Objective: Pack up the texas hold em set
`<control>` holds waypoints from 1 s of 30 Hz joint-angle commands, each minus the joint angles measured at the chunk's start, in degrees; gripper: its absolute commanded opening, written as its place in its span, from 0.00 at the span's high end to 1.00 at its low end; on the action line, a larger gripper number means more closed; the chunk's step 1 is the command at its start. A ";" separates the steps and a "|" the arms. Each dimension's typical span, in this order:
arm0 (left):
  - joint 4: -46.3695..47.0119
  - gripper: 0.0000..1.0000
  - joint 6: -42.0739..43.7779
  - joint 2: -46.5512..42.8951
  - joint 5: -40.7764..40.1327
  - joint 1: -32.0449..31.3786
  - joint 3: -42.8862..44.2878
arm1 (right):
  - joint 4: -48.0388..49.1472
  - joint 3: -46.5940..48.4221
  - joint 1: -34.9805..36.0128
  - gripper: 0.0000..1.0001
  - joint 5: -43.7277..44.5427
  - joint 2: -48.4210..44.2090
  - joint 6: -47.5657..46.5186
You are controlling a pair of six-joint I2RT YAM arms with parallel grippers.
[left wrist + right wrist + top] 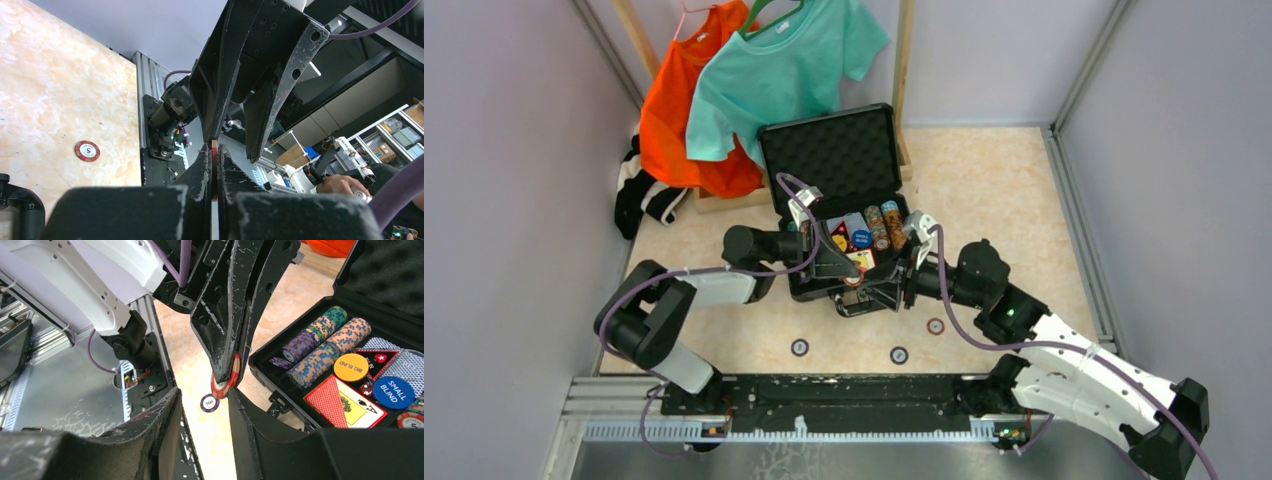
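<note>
The black briefcase [796,287] lies open mid-table, its foam-lined lid [829,150] upright. In the right wrist view it holds rows of multicoloured chips [320,342], the red-orange card box [345,402], a yellow button [351,367], a blue button [393,392] and dark red dice [366,387]. My left gripper [852,278] is shut on a red chip [214,165], seen edge-on; the chip also shows in the right wrist view [226,380]. It hangs above the table at the case's front edge. My right gripper [204,392] is open and empty, its fingers either side of the left gripper's tip.
Loose chips lie on the table in front of the case: one [799,347], another [899,355] and a red one [935,326]. Orange and teal shirts [774,70] hang behind the lid.
</note>
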 commanded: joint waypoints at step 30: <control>15.74 1.00 1.71 -2.14 0.66 -1.01 0.18 | 5.41 1.98 -0.42 0.73 0.84 3.49 2.29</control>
